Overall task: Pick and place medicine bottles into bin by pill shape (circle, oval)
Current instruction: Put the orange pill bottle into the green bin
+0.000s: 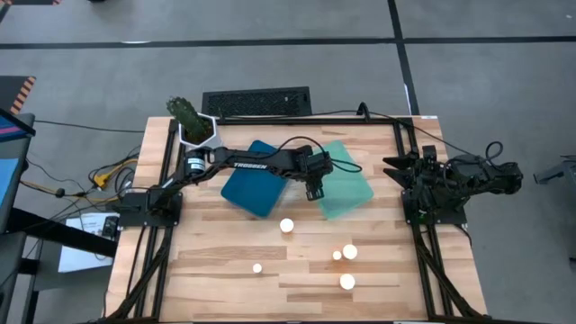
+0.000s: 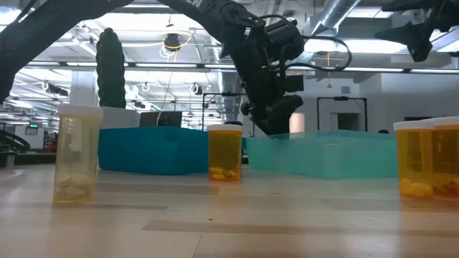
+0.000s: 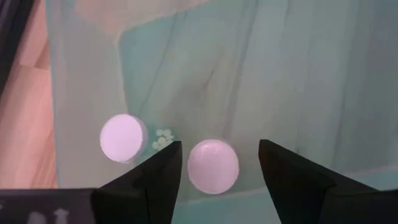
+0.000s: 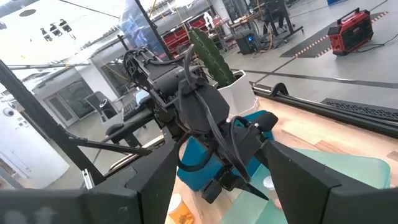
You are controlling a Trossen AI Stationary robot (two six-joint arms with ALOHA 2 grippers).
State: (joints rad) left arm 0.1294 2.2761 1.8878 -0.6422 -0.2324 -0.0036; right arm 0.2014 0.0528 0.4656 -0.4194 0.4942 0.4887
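My left gripper [image 1: 315, 186] hangs open over the mint green tray [image 1: 353, 184], fingers pointing down. In the left wrist view its fingers [image 3: 158, 174] stand on either side of a white bottle cap [image 3: 213, 165] in the tray, with a gap on each side. A second capped bottle [image 3: 124, 137] stands beside it in the same tray. The dark blue tray [image 1: 255, 180] lies to the left of the green one. Several bottles stand on the table nearer the front [image 1: 286, 225], [image 1: 257, 267], [image 1: 349, 252], [image 1: 347, 282]. My right gripper [image 1: 396, 171] waits open at the table's right edge.
A white pot with a cactus [image 1: 191, 121] stands at the far left corner, behind my left arm. In the low view an amber bottle [image 2: 225, 152], a pale bottle [image 2: 75, 154] and amber bottles at the right [image 2: 430, 165] stand in front of the trays.
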